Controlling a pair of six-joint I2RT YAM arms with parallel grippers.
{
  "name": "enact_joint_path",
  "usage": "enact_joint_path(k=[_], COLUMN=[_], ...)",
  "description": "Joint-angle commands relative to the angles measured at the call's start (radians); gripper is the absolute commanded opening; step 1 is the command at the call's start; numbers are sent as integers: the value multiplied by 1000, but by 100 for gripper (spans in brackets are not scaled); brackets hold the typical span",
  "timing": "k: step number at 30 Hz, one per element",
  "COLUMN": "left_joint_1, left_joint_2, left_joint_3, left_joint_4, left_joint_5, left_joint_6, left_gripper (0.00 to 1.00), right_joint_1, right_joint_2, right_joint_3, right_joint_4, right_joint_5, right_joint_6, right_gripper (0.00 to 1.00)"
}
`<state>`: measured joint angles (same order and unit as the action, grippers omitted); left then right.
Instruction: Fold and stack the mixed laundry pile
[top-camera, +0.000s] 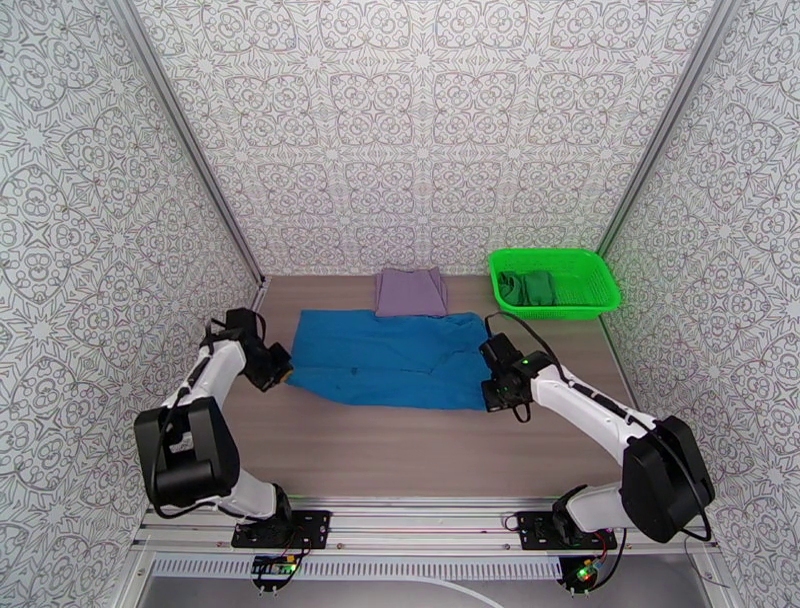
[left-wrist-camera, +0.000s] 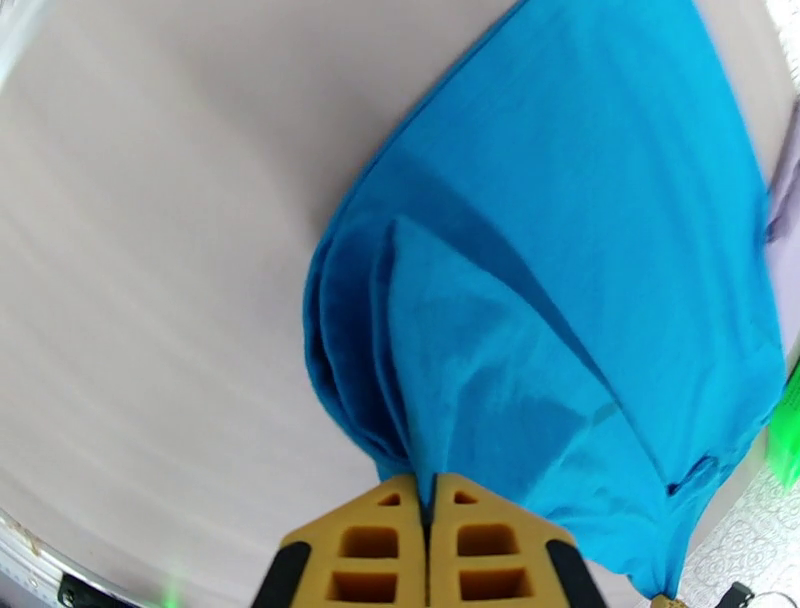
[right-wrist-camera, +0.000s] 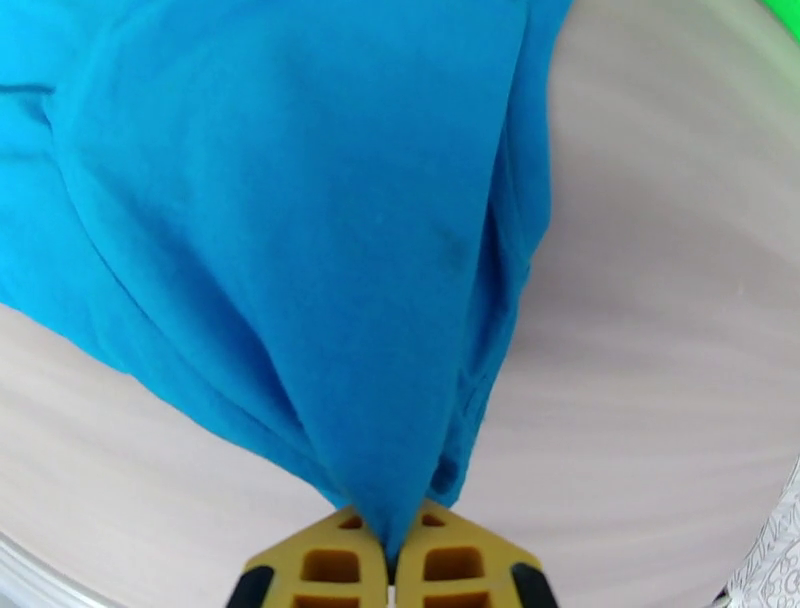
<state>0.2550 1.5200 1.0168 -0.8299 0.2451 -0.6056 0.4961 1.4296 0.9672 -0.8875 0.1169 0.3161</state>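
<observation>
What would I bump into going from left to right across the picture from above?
left gripper → blue shirt → right gripper → green basket

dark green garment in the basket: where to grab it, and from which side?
Probably from straight above: the dark green garment lies bunched in the left half of the green mesh basket, whose walls block a side approach. Pinch a raised fold at the top of the bunch. The right gripper is nearer, but it is shut on the blue shirt.
</observation>
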Motion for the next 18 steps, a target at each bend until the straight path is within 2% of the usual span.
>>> enact_joint_path(k=[1, 10, 15, 18], left_joint_1=[-4, 35, 96, 82], left_joint_2=[-46, -148, -180, -186], left_joint_3=[-75, -171, -182, -182], left_joint_4=[-21, -98, -149, -157], left_joint_5=[-48, -102, -106, -89], left_joint_6=[-31, -34, 11, -3], left_gripper=[0, 0, 0, 0], right_joint_1=[-8, -8, -10, -8], right_joint_2=[-12, -92, -54, -12], right_joint_3=[16, -38, 4, 4], right_joint_4=[-94, -208, -289, -324], right_joint_5=[-61, 23, 56, 42], right_joint_6=[28, 116, 118, 110], right_gripper=[0, 0, 0, 0])
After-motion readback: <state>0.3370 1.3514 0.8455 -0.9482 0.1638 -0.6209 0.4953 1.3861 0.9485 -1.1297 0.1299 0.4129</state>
